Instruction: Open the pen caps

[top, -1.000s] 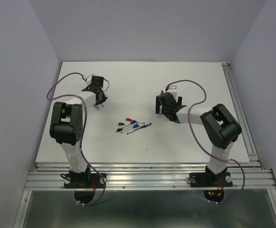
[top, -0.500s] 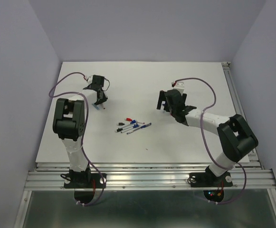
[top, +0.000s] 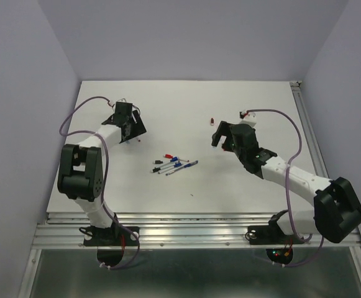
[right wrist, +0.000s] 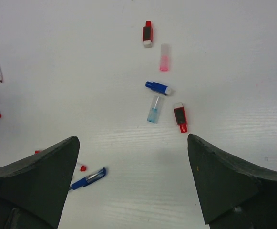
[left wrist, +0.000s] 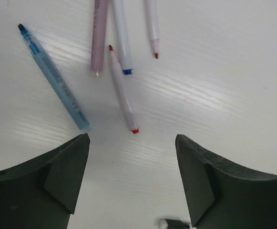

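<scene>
Several loose pen caps lie in front of my right gripper [right wrist: 132,140], which is open and empty: a red one [right wrist: 147,33], a pink one [right wrist: 164,57], a blue one [right wrist: 159,88], a pale blue one [right wrist: 154,109] and another red one [right wrist: 180,117]. From above, one red cap [top: 210,120] shows just beyond the right gripper [top: 220,138]. My left gripper [left wrist: 131,143] is open over bare table, holding nothing. Ahead of it lie uncapped barrels: a pale blue pen [left wrist: 52,76], a pinkish barrel [left wrist: 98,38] and a white pen [left wrist: 122,90] with red ends.
A cluster of capped pens [top: 174,164] lies mid-table between the arms; a blue-capped one [right wrist: 88,178] shows beside the right gripper's left finger. The left gripper [top: 127,124] sits at the far left of the white table [top: 186,186]. A metal rail [top: 314,149] runs along the right edge.
The left gripper's jaws have opened wide and its arm shifted slightly back. The right arm has stretched out higher and to the right, uncovering the red cap.
</scene>
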Motion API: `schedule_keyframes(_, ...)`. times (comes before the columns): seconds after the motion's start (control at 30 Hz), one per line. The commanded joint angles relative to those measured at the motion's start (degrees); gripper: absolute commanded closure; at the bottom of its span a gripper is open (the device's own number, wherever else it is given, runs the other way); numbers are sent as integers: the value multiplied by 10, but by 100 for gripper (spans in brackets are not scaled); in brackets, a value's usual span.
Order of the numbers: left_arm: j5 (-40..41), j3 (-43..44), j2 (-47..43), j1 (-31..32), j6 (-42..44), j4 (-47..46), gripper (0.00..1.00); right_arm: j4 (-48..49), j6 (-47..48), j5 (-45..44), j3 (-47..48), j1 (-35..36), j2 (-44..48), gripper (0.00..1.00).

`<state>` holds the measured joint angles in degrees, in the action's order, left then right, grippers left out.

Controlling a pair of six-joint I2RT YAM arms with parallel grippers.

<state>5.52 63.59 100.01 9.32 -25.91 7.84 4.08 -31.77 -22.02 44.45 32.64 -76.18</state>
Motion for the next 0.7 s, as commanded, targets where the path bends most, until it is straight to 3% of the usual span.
schedule_keyframes(0.0, -52, -45, -123, 43, 4, -32, 11, -16, -57, 27, -47, 0, 69, 0)
schedule_keyframes(0.13, -78, -122, -208, 133, 11, -60, 1, 0, -87, 65, -111, 0, 120, 0)
schedule_keyframes(0.4, -89, -232, -317, 229, -25, -91, 1, -16, -91, 83, -132, 0, 169, 0)
schedule_keyframes(0.5, -108, -252, -318, 267, -27, -120, 1, -13, -90, 96, -133, 0, 163, 0)
schedule_keyframes(0.67, -91, -213, -273, 329, 23, -135, 1, -28, -94, 103, -127, 0, 153, 0)
